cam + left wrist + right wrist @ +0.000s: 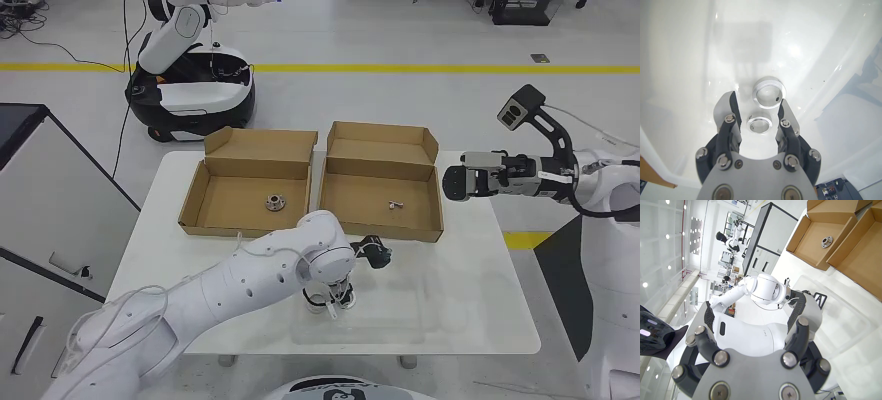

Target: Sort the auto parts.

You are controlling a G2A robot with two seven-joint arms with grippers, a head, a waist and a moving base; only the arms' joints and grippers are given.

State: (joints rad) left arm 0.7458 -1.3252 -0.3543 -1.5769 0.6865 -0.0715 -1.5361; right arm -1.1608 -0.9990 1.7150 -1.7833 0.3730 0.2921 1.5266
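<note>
Auto parts: two silver metal collars lie just beside each other, not touching, in the translucent white plastic bin [677, 75] near the front of the white surface [470, 290].
Brown cardboard boxes: one box [235, 208] holds a grey metal flange [275, 203] and the other box [360, 205] holds a small silver bolt [394, 204]. A collar dropped into the wrong box would spoil the sort.
Right claw [755, 302]: released and empty, poised beside the bolt's box.
Left claw [757, 96]: released, with the smaller collar showing between its pads. One pad overlaps the larger collar's edge in the wrist view, so closing could nudge that collar.
Larger silver collar [770, 83]: its bore looks tilted toward the claw. It has a short axis and no long one, and the round wall may roll.
Smaller silver collar [759, 118]: lies flat with its bore up. An off-centre pinch might let the smooth wall slip out.
</note>
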